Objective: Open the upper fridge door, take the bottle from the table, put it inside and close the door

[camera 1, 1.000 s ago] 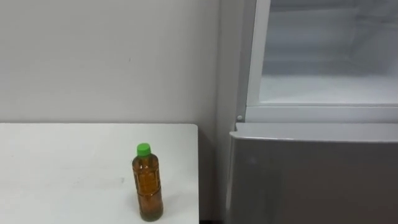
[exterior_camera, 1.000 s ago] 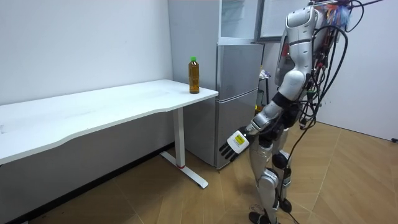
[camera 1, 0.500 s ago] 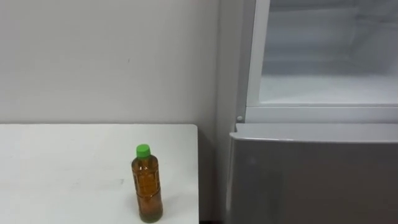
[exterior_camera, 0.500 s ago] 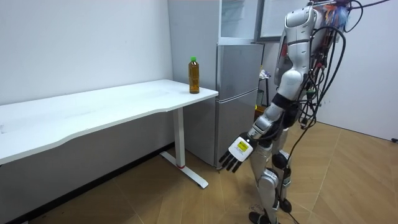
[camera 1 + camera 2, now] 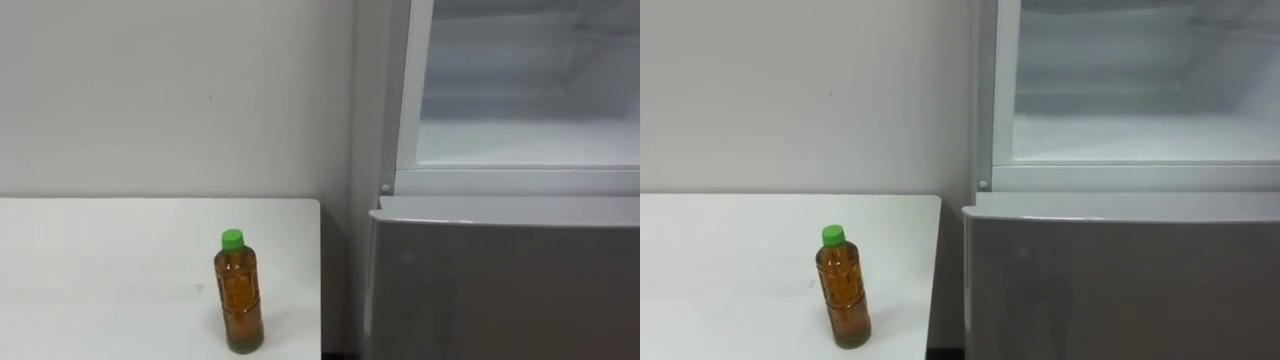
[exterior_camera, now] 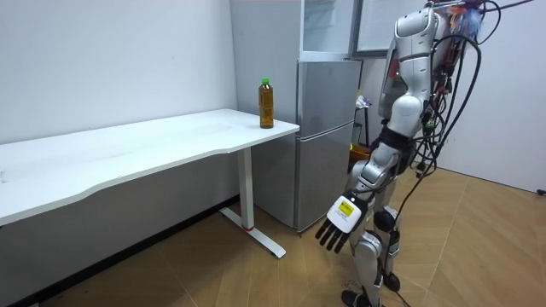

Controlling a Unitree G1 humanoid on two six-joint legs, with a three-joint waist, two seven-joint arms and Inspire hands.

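Down beside the robot's leg, my left robot hand (image 6: 341,223) hangs released and empty. Reaching is the step, I judge: raise it to the bottle (image 5: 240,300), smooth clear plastic, amber, green-capped, upright near the worktop's (image 5: 100,260) right edge. The upper fridge (image 5: 520,110) stands open.

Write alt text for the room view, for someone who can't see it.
A humanoid robot stands before a grey fridge whose upper compartment is open, its left hand hanging low, open and empty. An amber bottle with a green cap stands upright at the corner of the white table beside the fridge.
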